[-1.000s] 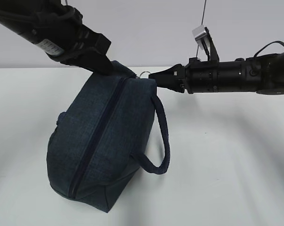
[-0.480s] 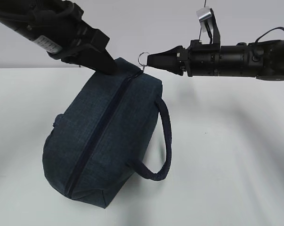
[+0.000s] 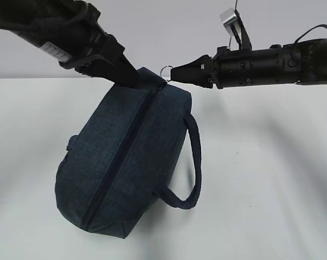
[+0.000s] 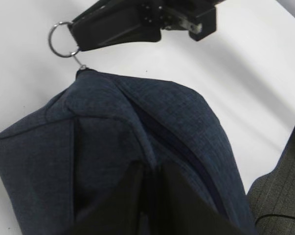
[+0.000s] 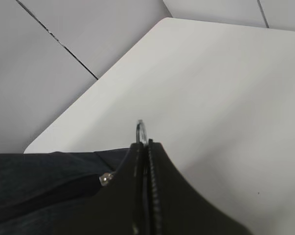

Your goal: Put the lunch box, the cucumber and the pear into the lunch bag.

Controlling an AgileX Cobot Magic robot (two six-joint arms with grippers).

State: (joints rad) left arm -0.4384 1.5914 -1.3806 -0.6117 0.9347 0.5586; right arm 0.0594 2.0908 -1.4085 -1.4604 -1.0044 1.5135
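Observation:
The dark navy lunch bag lies tilted on the white table, zipper closed along its top, looped handle at its right. My left gripper is shut on a fold of fabric at the bag's far upper end; in the left wrist view its fingers pinch the cloth of the lunch bag. My right gripper is shut on the silver ring pull, which also shows in the left wrist view and the right wrist view. The lunch box, cucumber and pear are out of view.
The white table spreads around the bag. A grey wall stands behind. The table's far corner shows in the right wrist view.
The bag's far end has been lifted and shifted slightly right. My right gripper rose and now holds the ring pull at the bag's end; my left arm keeps its hold.

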